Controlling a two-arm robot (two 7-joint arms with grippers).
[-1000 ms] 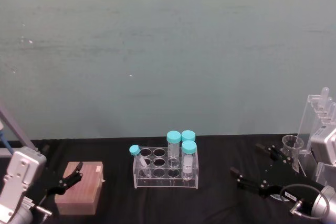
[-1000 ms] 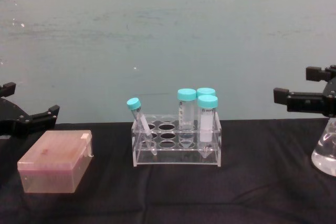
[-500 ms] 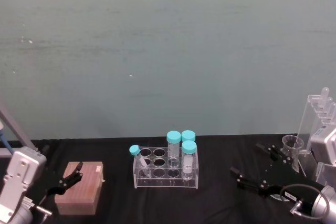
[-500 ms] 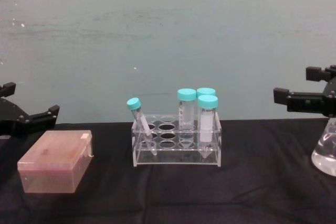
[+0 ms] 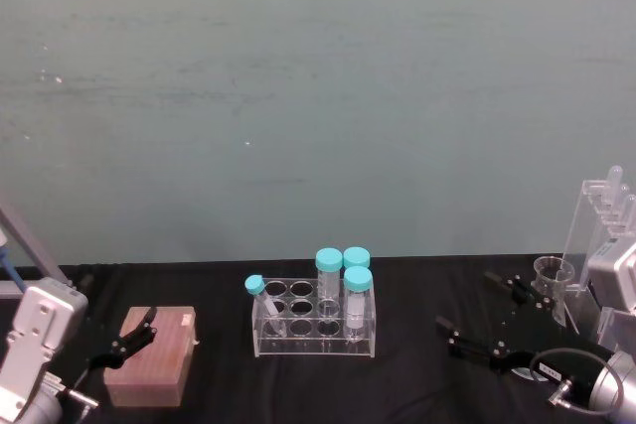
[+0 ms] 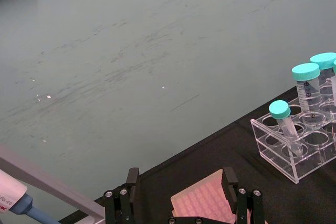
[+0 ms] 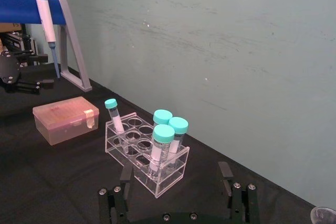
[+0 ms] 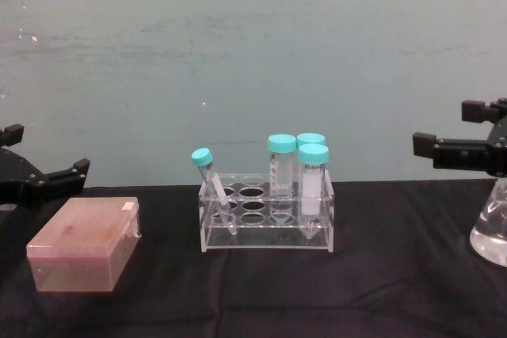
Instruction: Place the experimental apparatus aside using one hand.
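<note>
At the table's right end a tall clear acrylic stand holds long tubes, and a small glass beaker sits just in front of it. In the chest view a conical flask with clear liquid stands at the right edge. My right gripper hovers open just left of the beaker and, in the chest view, the right gripper sits above the flask, holding nothing. My left gripper rests open at the far left by a pink box, empty.
A clear tube rack with several teal-capped tubes stands mid-table. A pink tip box lies at the left. A blue pipette on a grey stand is at the far left. Black cloth lies bare between rack and flask.
</note>
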